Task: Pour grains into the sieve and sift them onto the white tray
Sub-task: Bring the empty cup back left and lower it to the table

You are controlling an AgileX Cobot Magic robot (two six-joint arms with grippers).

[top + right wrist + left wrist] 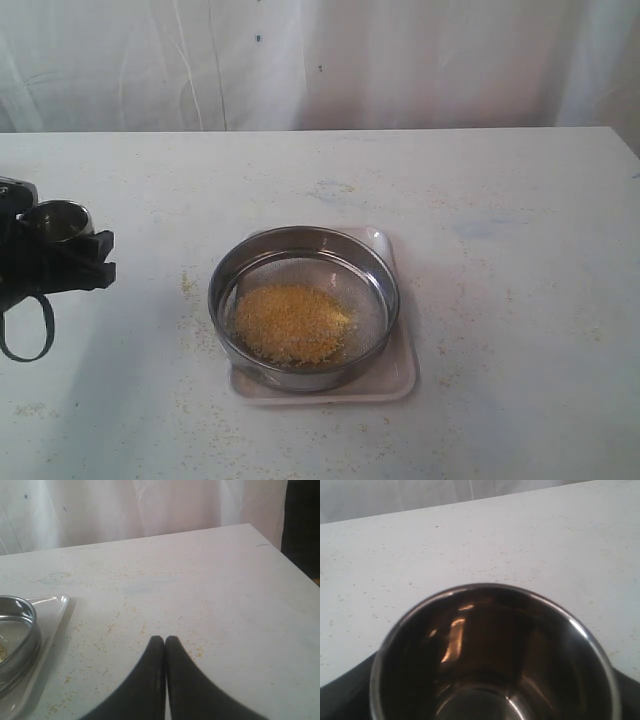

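Cut off at the frame's left edge, the left gripper (60,262) shows only as a black mass with a dangling cable loop, its jaws clamped on a small steel cup (58,220). From the wrist, the cup's lower part runs out of frame, and what shows of its polished inside carries only dark reflections. The right gripper (165,645) is outside the exterior view. Its own camera finds its jaws pressed together above the tabletop (500,250), off to one side of the tray. At centre stands the sieve (303,238), a wide round band of steel with a fine wire-mesh bottom, resting on the white tray (400,375). The tray is square, round-cornered and low-rimmed, and largely hidden beneath the sieve, so whether anything lies on it under the mesh cannot be told. The grains (292,323) lie heaped in the sieve as a golden-yellow mound, too fine and blurred to pick out single kernels. Stray specks dot the pale, scuffed tabletop around the tray, and a white cloth (400,60) hangs behind.
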